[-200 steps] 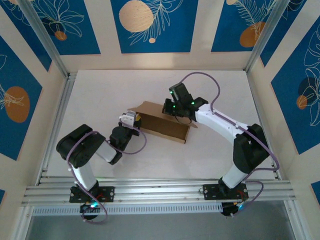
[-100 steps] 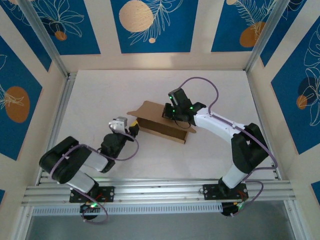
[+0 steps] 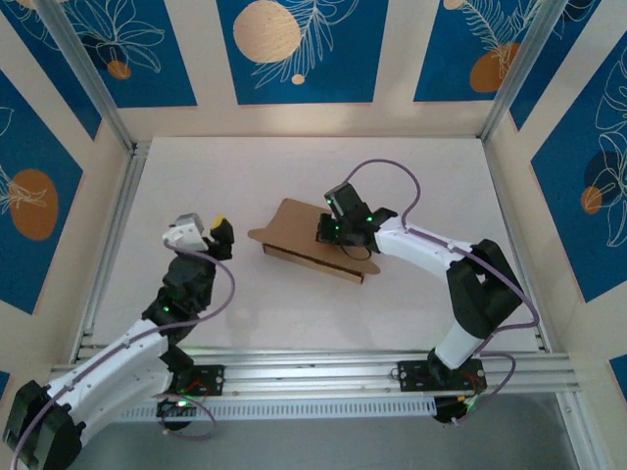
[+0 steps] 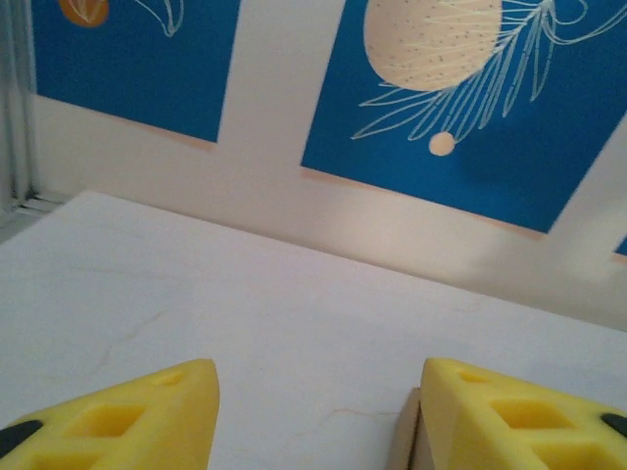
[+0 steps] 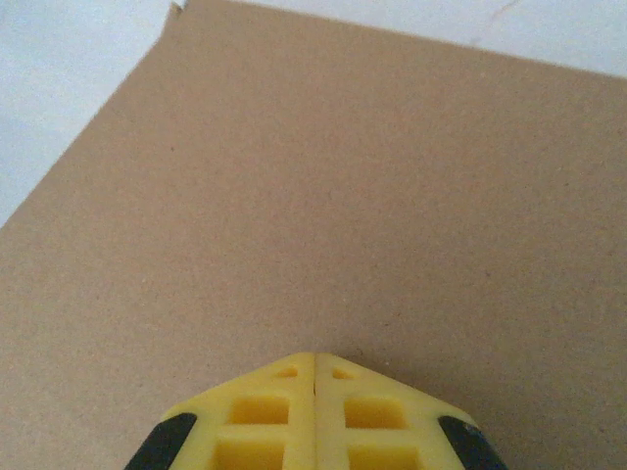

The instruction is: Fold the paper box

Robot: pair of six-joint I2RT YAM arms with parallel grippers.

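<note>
The brown paper box (image 3: 294, 233) lies mid-table with its lid folded down nearly flat. My right gripper (image 3: 331, 231) rests on top of the lid, shut, with nothing between its fingers. In the right wrist view the joined yellow fingertips (image 5: 315, 360) press against the plain cardboard of the paper box (image 5: 323, 186). My left gripper (image 3: 217, 233) is off to the left of the box, apart from it and open. In the left wrist view its fingers (image 4: 147, 416) stand wide apart over bare table, and a sliver of the paper box (image 4: 404, 439) peeks out beside the right one.
White tabletop (image 3: 245, 176) surrounds the box, with blue patterned walls (image 3: 294, 49) on three sides. An aluminium rail (image 3: 323, 374) runs along the near edge by the arm bases. A metal post (image 3: 108, 245) borders the left side.
My left arm has pulled back to the left, away from the box's left end. The right gripper has pushed the lid lower and the box now looks flatter.
</note>
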